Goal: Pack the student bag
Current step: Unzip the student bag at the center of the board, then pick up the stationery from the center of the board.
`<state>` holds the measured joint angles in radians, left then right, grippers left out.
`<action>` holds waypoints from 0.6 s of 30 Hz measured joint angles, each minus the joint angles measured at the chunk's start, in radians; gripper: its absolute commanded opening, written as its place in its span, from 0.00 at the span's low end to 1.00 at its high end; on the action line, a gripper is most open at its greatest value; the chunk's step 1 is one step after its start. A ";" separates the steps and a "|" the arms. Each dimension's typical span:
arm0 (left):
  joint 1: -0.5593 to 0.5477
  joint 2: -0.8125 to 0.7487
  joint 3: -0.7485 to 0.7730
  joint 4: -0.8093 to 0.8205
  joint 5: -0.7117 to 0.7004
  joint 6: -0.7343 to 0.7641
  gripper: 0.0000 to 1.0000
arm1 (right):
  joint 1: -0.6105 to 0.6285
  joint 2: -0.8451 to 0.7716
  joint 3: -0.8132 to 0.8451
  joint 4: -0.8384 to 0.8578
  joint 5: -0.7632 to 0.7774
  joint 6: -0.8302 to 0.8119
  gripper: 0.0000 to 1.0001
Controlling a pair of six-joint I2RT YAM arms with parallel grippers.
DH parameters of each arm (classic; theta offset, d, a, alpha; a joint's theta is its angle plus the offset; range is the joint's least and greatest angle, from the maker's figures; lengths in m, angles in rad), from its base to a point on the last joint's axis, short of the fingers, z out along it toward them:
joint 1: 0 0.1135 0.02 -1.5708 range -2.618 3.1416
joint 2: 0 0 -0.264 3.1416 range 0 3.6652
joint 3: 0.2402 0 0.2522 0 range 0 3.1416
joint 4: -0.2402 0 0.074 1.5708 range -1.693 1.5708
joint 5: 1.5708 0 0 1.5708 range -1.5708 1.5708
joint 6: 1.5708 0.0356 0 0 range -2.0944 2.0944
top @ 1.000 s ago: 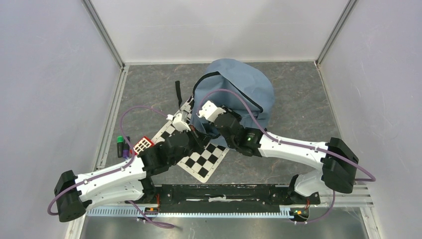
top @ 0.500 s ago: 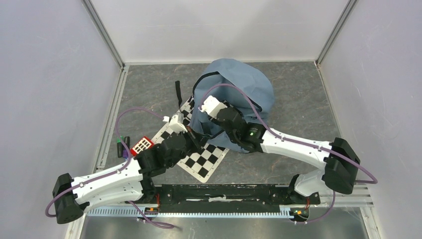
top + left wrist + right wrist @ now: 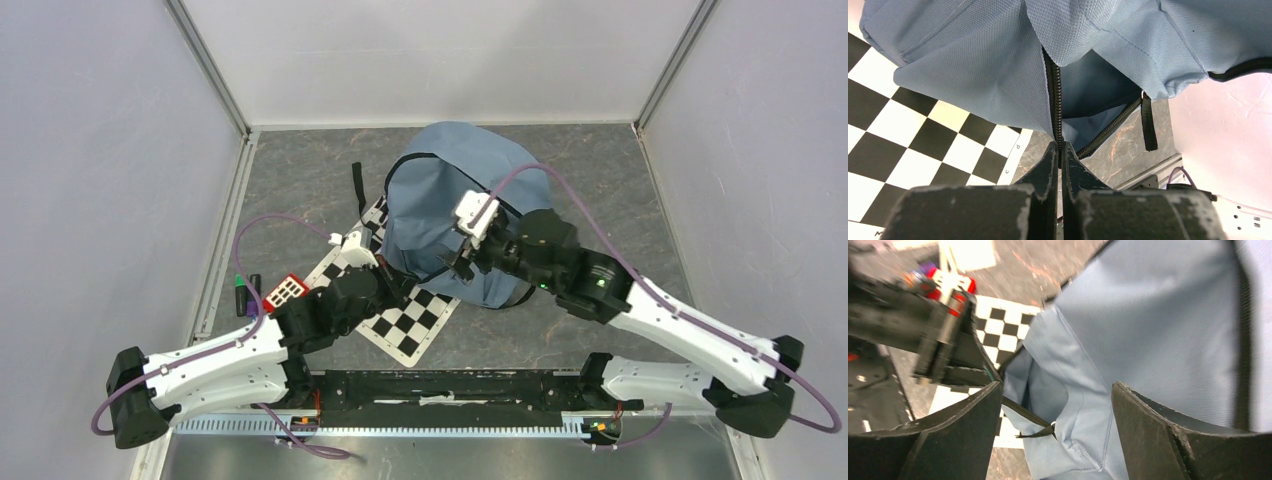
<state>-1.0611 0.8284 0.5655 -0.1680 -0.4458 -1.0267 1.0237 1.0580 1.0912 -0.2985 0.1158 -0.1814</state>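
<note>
The left gripper [image 3: 1058, 150] is pinched tight on the zip edge [image 3: 1052, 95] of the student bag [image 3: 440, 190], and the right gripper [image 3: 1057, 407] hangs wide open over it.

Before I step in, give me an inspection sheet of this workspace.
Surface: dark marbled tabletop.
Job's things: student bag mid-table, zip open.
Clutter: checkerboard sheet partly under the bag; red gridded item and green and purple markers near the left rail.
End effectors: left end effector shut on the bag's zip edge; right end effector open above the bag.
Cables: purple cables looped along both arms, one arching over the bag.
Surroundings: white walls, metal corner posts.
</note>
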 measured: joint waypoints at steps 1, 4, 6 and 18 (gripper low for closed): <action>0.001 0.000 0.002 -0.006 0.000 0.003 0.06 | 0.000 -0.019 0.018 -0.007 -0.035 0.003 0.91; 0.007 0.002 0.018 -0.029 0.000 0.024 0.07 | 0.000 -0.080 0.070 -0.009 -0.121 0.003 0.98; 0.012 0.006 0.033 -0.048 0.001 0.040 0.09 | 0.000 -0.118 0.097 -0.003 -0.144 -0.006 0.98; 0.014 0.014 0.056 -0.085 0.005 0.079 0.31 | 0.001 -0.047 0.227 0.035 0.327 -0.206 0.85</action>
<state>-1.0466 0.8425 0.6220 -0.2535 -0.4404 -0.9482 1.0245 1.0107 1.3178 -0.2638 0.4427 -0.3874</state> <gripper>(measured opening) 0.166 0.944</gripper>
